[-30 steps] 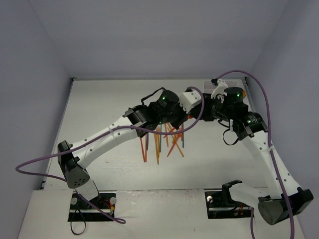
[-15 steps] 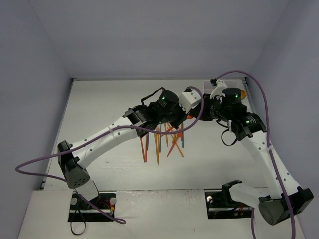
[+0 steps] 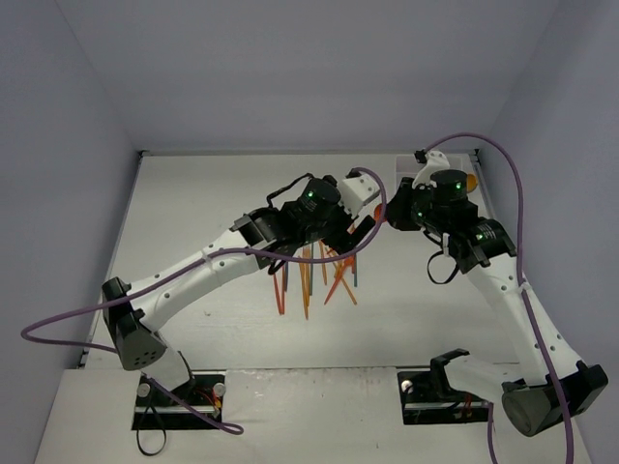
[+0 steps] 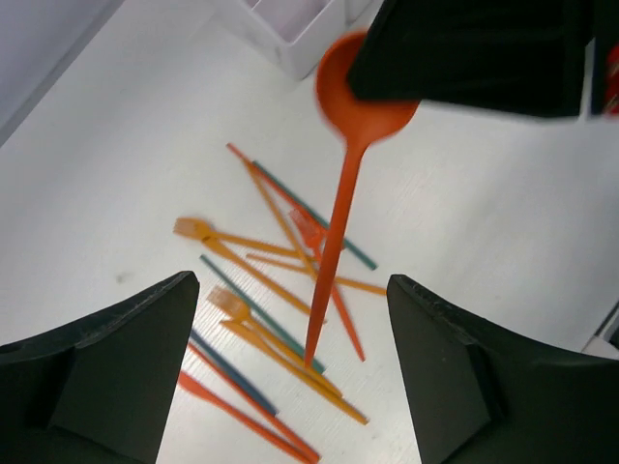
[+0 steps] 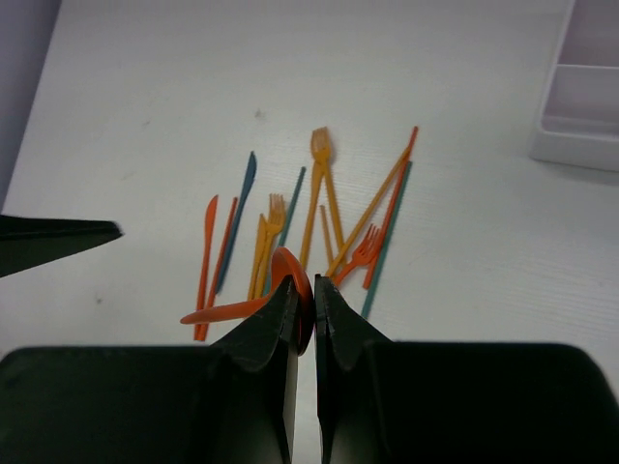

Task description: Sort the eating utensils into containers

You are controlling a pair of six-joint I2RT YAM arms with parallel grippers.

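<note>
Sorting step, mid-air: R gripper (image 5: 304, 292) jaws clenched on spoon (image 4: 338, 203) bowl, L gripper (image 4: 290, 300) jaws released, so you'd next carry it to a tray (image 5: 571, 150) compartment & drop.

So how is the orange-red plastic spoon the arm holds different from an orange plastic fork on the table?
The orange-red plastic spoon is pinched by its bowl in the shut right gripper, handle sticking out sideways; the orange plastic fork lies flat, untouched. The spoon's end is round, the fork's has prongs. Both are thin, long-handled plastic.
</note>
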